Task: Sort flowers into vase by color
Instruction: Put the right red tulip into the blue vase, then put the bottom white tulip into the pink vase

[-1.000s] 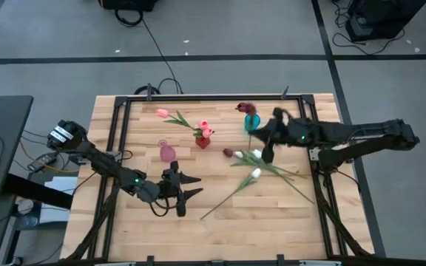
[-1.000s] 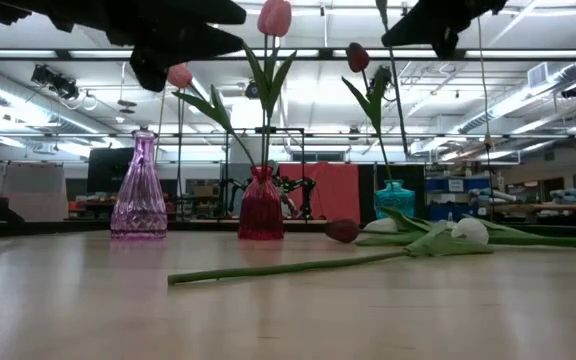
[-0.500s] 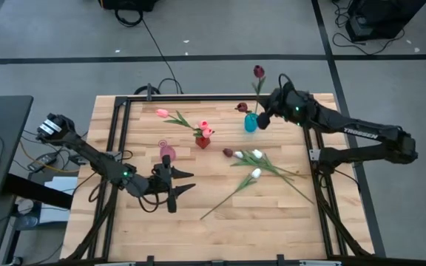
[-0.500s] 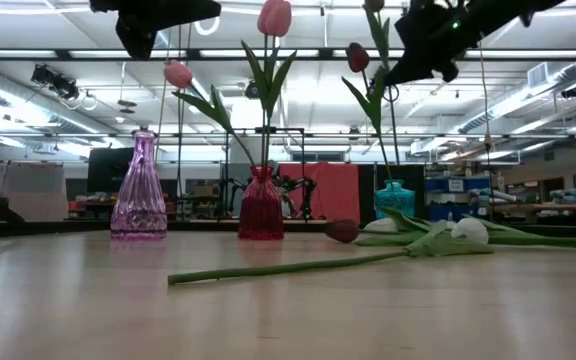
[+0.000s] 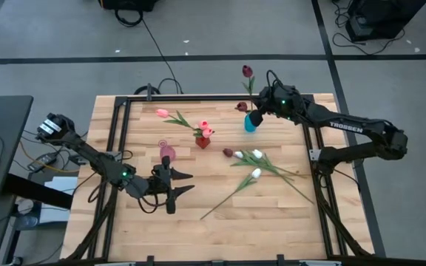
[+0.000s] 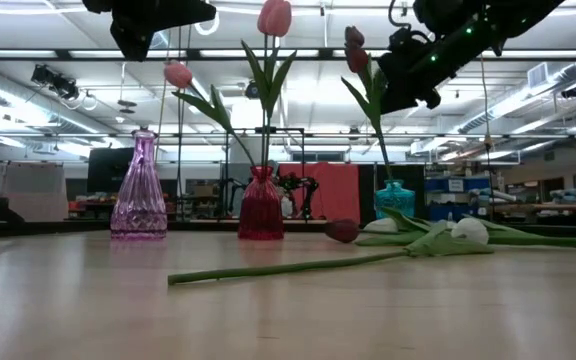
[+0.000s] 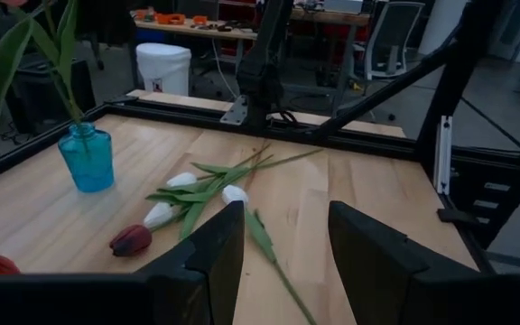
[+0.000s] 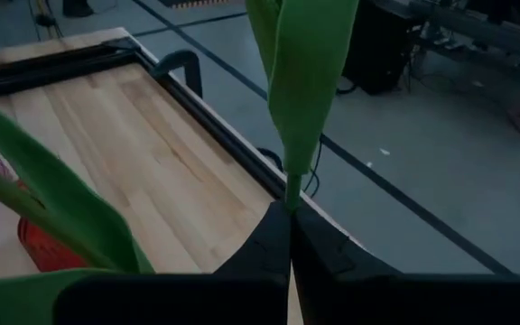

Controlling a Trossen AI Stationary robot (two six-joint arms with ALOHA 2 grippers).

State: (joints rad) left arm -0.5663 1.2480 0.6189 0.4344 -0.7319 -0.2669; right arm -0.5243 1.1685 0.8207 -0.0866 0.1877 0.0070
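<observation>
My right gripper hovers over the teal vase near the table's far edge, shut on a maroon tulip whose head points up and toward the far edge. Another maroon tulip stands in that vase. Pink tulips stand in the red vase. The pink glass vase holds nothing. White tulips and one maroon tulip lie flat on the table. My left gripper hangs open above the near-left table. My right gripper pinches the maroon tulip's thin green stem just below a leaf, between its two fingertips. The fingers reach in from the table's right, across the stem. The tulip is lifted, tilted, its head above the fingers. Its lower stem end is hidden.
A black metal frame runs round the table's far and side edges. Bare wood lies in the near half of the table. The loose tulips' stems stretch toward the near edge and the right.
My right gripper has sunk slightly from beside the loose pile and swung toward the far edge, carrying the maroon tulip above the teal vase, then edged left as the tulip's head dropped lower and tilted. My left gripper has drifted slightly up and left, staying open.
</observation>
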